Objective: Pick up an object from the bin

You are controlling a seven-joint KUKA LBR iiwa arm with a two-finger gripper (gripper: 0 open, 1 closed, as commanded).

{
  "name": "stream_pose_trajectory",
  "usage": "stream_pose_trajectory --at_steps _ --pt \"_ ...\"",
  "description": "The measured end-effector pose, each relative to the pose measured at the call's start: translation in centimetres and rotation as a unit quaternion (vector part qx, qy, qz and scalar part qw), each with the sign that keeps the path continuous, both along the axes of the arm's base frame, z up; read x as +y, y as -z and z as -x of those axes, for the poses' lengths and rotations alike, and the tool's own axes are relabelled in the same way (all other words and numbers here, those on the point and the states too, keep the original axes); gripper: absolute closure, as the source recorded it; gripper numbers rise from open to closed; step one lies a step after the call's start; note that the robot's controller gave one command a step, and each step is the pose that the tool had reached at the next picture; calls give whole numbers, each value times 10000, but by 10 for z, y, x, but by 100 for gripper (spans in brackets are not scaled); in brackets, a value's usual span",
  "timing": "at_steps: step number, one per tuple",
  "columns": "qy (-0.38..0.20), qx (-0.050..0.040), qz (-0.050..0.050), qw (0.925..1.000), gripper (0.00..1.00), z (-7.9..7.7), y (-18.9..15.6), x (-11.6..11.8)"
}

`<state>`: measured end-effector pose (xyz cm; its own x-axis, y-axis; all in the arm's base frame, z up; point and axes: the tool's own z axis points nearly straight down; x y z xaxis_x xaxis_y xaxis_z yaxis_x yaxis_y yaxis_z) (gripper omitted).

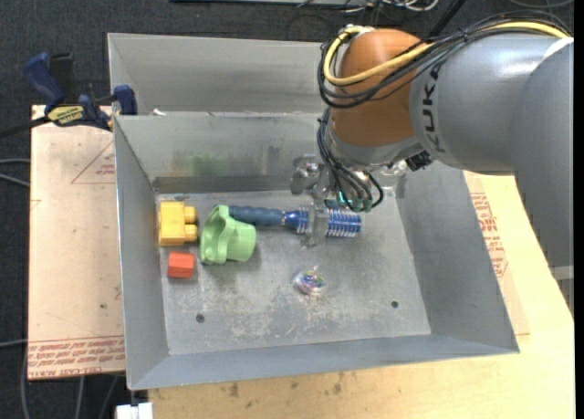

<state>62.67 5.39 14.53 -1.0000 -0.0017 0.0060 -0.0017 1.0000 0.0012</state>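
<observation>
The end effector is seen lowered into the grey metal bin, right over the blue plastic brush with a striped blue-and-white bristle head. The brush lies across the middle of the bin floor, handle pointing left. Whether the end effector is open, closed or gripping the brush cannot be told. The handle's end is met by a light green moulded plastic piece. Farther left, a yellow studded plastic block is seen, with a small orange cube just in front of it. A small shiny object, possibly a spinning top, is seen apart, nearer the front.
</observation>
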Motion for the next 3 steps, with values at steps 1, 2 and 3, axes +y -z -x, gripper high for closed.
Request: stream_pose_trajectory --at_steps 1,2,3 --pt "400 -4 2 9992 0 -11 80 3" --pt "404 -45 -1 9992 100 -14 74 3" --pt "-5 -75 0 10000 100 16 -104 9"
